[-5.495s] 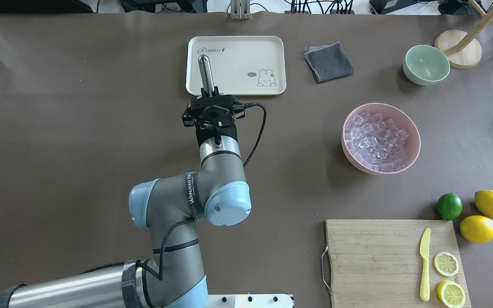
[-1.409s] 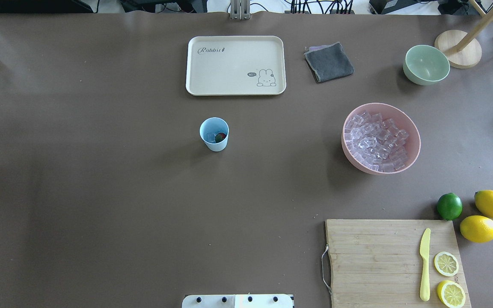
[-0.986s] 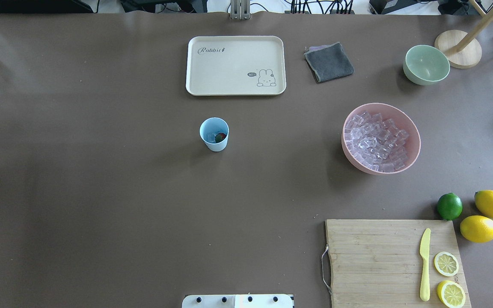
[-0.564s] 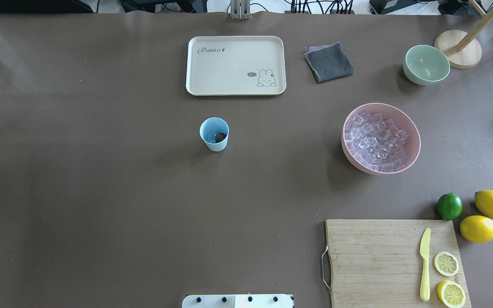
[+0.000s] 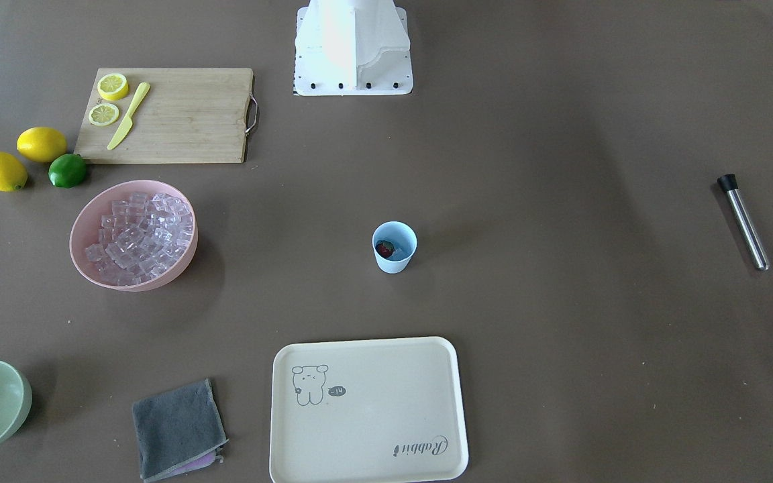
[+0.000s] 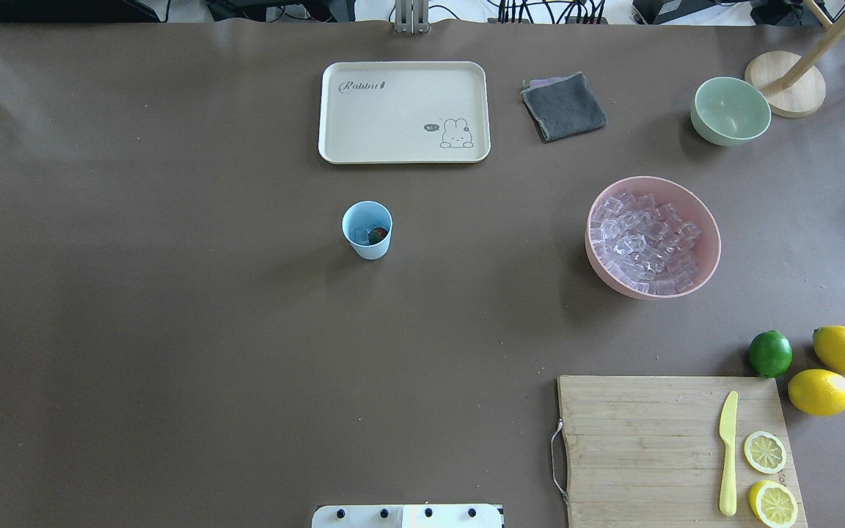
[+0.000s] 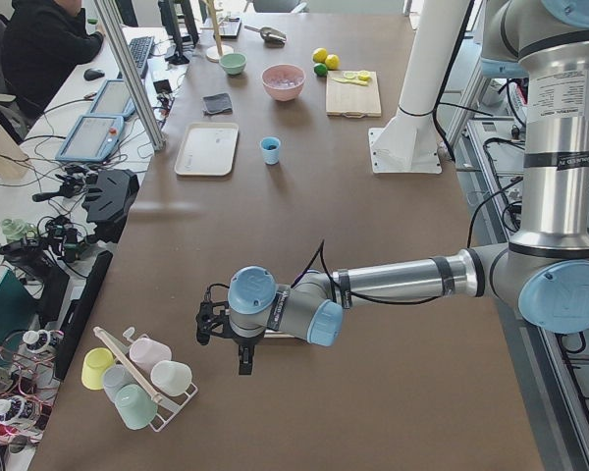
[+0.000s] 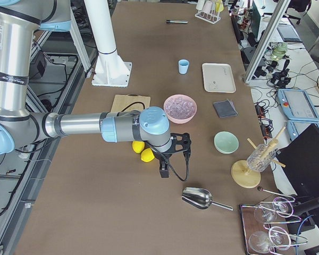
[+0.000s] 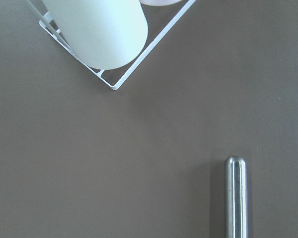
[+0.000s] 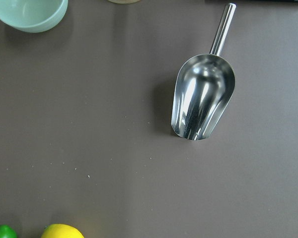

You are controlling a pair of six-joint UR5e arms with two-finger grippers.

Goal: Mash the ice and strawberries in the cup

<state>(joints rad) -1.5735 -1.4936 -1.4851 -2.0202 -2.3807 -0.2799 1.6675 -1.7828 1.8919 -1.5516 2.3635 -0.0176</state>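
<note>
Overhead exterior has the brown counter laid out wide. Each arm hangs low at its own end: the left hand by a steel rod lying flat, black cap toward the robot, and the right hand near a lemon. Both are open. The pink bowl is heaped with ice. Mid-counter the cup stands upright, mouth up, holding a little ice and the strawberry.
</note>
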